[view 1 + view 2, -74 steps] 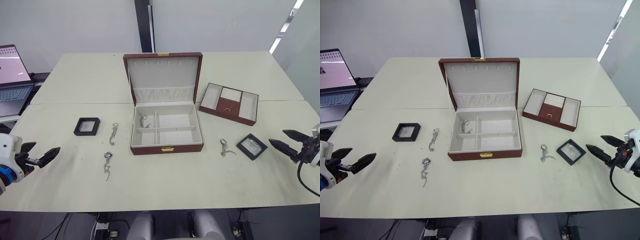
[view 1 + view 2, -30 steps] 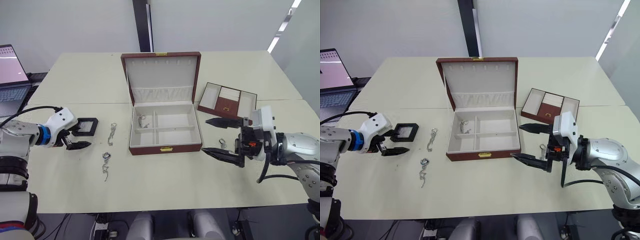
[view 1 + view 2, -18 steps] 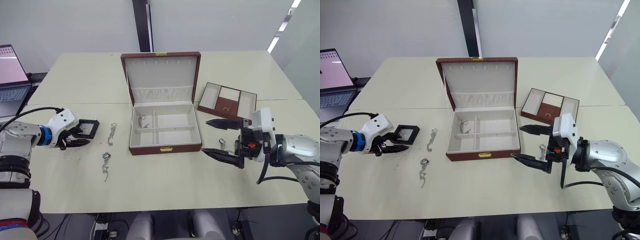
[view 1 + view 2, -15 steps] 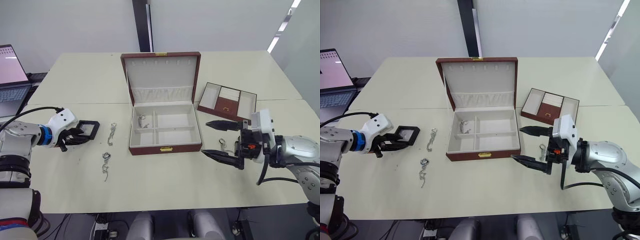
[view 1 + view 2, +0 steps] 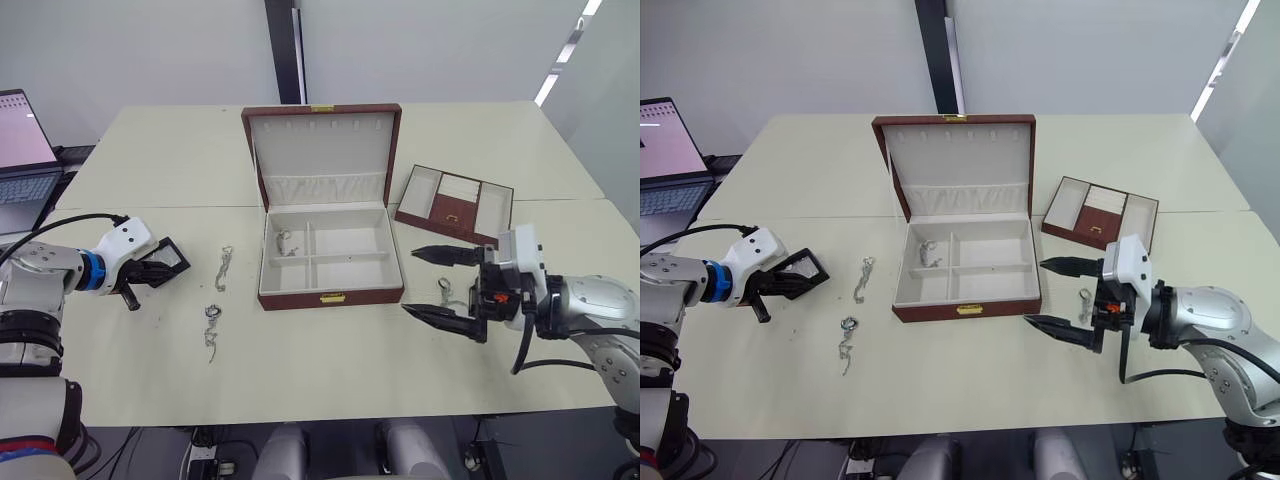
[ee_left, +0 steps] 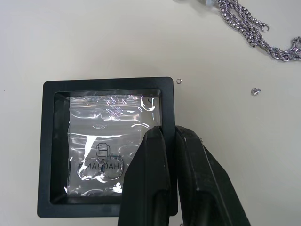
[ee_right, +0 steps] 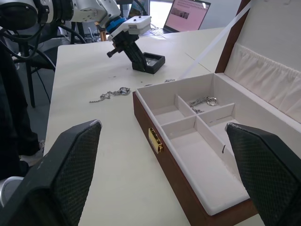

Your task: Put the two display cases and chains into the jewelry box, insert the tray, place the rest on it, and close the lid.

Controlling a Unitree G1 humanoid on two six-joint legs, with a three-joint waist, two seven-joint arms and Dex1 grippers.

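One display case (image 5: 167, 259), black-framed with a clear window, lies flat on the table's left side. My left gripper (image 5: 150, 270) is shut on its frame edge (image 6: 167, 117). The jewelry box (image 5: 300, 298) stands open at the centre with its lid (image 5: 325, 150) upright and one chain (image 5: 285, 240) in a back compartment. Two chains (image 5: 227, 266) (image 5: 212, 325) lie left of the box. A third chain (image 5: 447, 290) lies right of it, between the wide-open fingers of my right gripper (image 5: 412, 282). The tray (image 5: 455, 210) sits at the back right.
A laptop (image 5: 20, 150) stands open off the table's far left corner. The table's front edge (image 5: 330, 385) runs just below both arms. Two tiny loose rings (image 6: 254, 91) lie on the tabletop beside the held case.
My left gripper closed on the display case's edge and turned the case on the table. The right gripper stayed open and moved well left and up.
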